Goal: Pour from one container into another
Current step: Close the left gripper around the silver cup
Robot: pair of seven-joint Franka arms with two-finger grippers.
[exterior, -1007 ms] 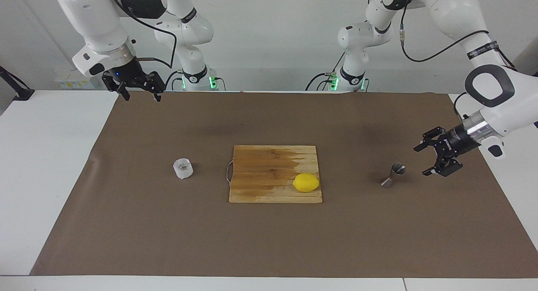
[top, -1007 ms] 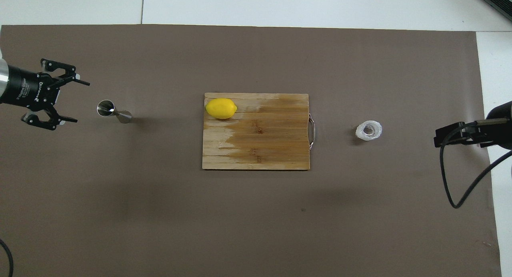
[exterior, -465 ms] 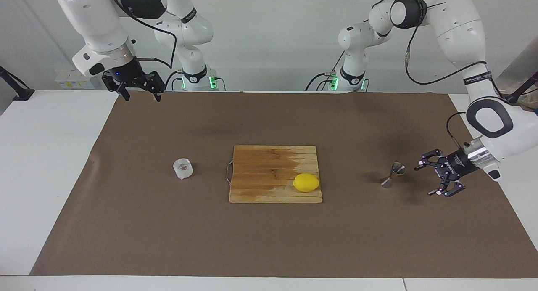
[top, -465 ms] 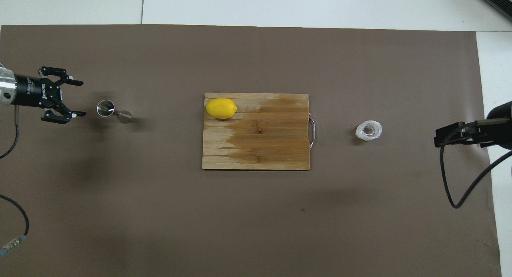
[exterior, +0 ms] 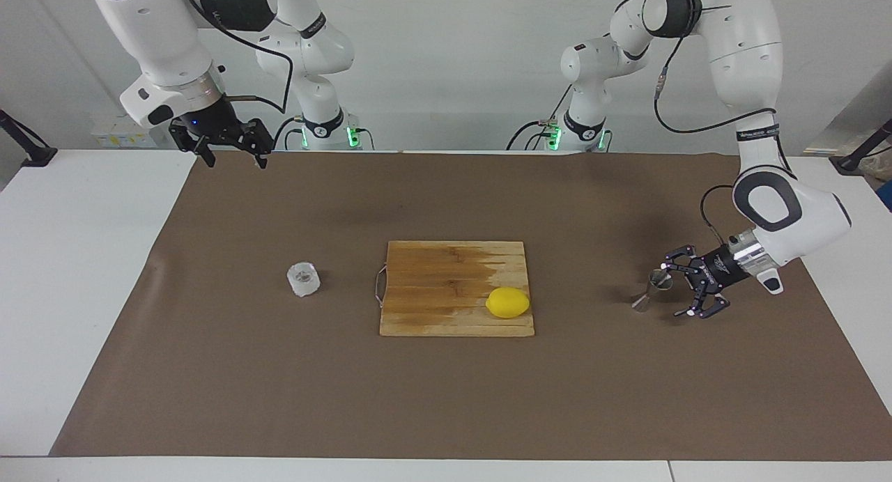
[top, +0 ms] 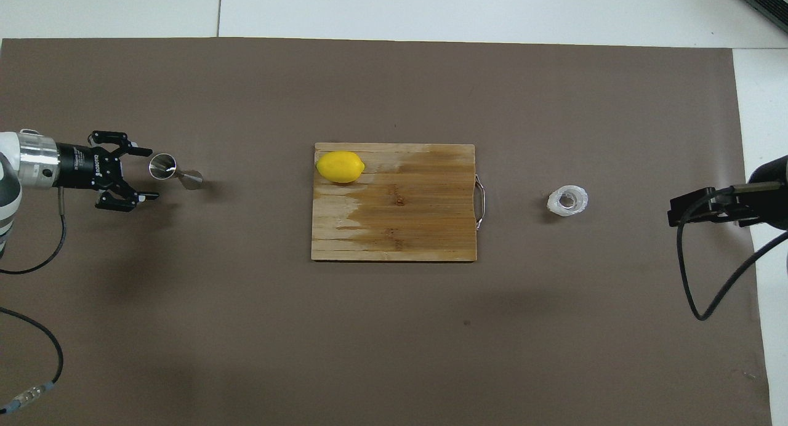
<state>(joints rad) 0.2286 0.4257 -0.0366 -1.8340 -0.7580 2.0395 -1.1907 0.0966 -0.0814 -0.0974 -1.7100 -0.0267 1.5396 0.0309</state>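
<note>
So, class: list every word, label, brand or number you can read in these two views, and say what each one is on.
White print on the black body of the left gripper: too blurred to read.
Print on the black band around the left arm's white forearm: too small to read.
No other text visible.

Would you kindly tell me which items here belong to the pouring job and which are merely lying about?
For the job:
- glass cup
- jigger, with the open left gripper beside it

Lying about:
- lemon
- cutting board
</note>
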